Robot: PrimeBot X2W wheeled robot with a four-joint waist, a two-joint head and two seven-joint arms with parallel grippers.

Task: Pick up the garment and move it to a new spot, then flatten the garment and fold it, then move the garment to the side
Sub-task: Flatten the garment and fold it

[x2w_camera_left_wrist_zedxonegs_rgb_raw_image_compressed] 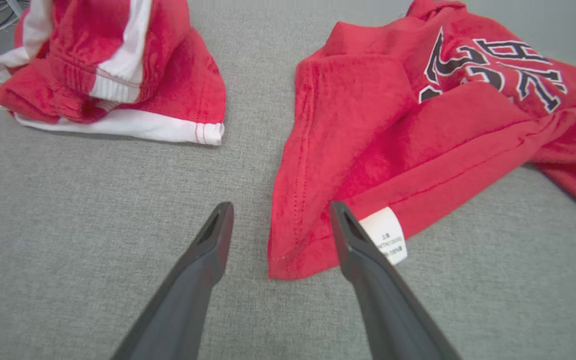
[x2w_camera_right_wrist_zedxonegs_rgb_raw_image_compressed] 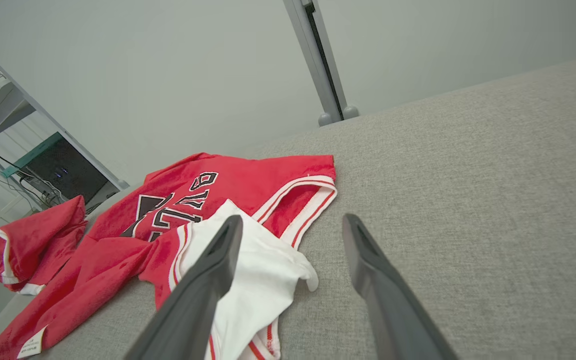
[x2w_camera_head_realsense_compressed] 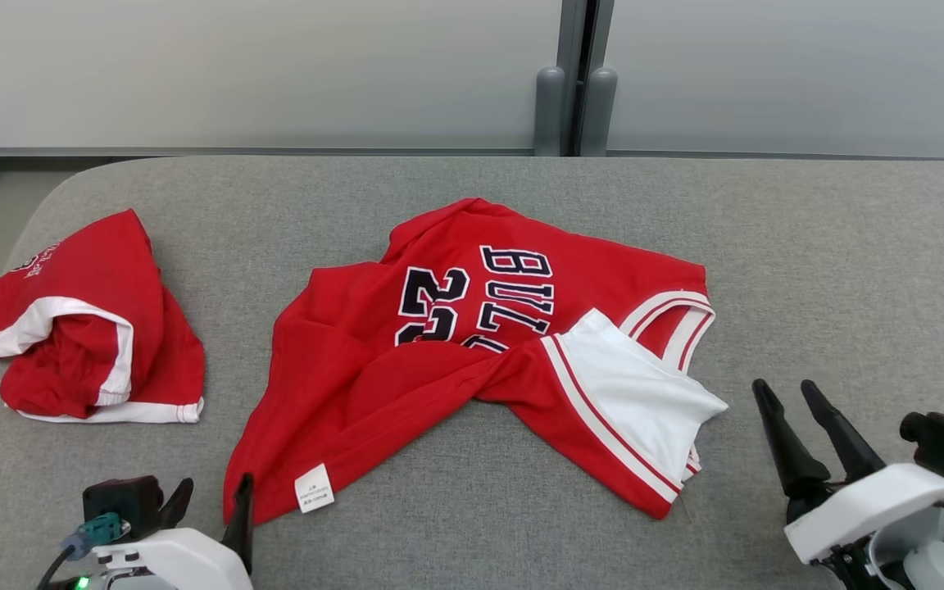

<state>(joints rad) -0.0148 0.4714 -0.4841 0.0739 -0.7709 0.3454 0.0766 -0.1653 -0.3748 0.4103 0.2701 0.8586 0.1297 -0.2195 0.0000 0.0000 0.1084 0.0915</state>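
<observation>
Jersey: a red basketball top, rumpled, lying mid-cushion; white lining is turned out toward the robot's right.
Left gripper: fingers spread wide, holding nothing; the hem corner by the white label lies between them.
Right gripper: fingers apart, empty, just beside the white flap.
Step, as I judge it: flattening.
Doing it well: pinch a single layer at each end, draw outward low, and stay clear of the second red garment at far left.

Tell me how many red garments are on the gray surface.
2. A crumpled red basketball jersey lies in the middle of the gray surface; a bunched red garment with white trim sits apart from it near the left edge. Folds could hide another piece.
</observation>
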